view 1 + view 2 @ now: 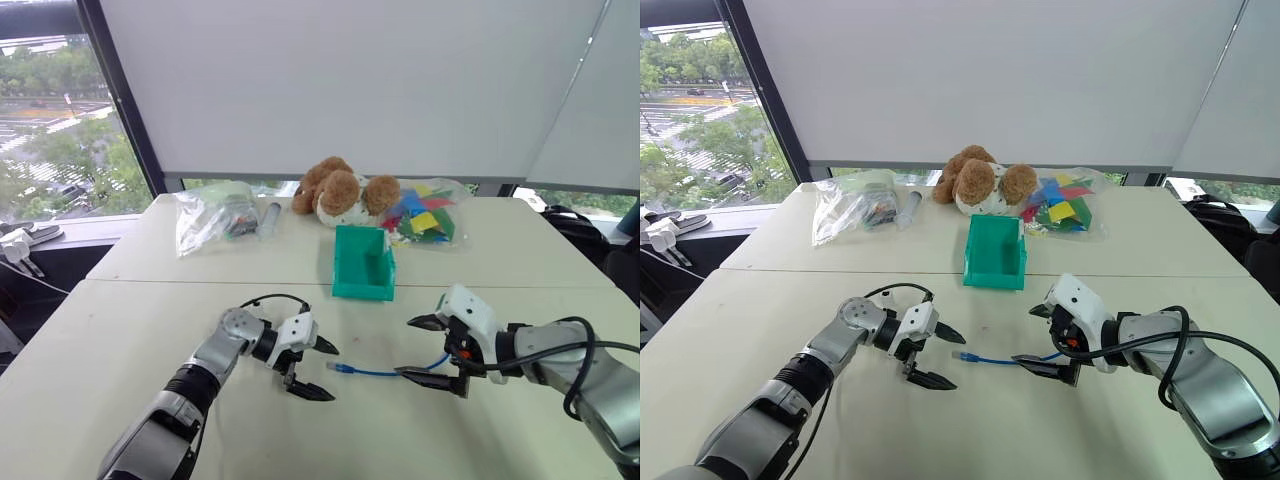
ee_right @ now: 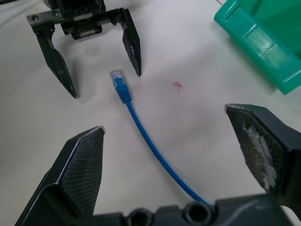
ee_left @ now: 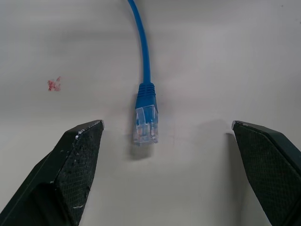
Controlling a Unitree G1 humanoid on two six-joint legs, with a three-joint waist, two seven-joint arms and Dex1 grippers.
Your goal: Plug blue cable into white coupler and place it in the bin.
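On the surface (image 1: pixel 150 330), at six o'clock from the bin (image 1: pixel 364 264): blue cable (image 1: pixel 385 372), lying loose, plug toward the left gripper (image 1: pixel 312 368), fingers apart to straddle it; right gripper (image 1: pixel 432 350), likewise apart, empty over the cable's other end.

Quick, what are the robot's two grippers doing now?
Left gripper: open, empty, by the blue cable plug.
Right gripper: open, empty, over the cable.
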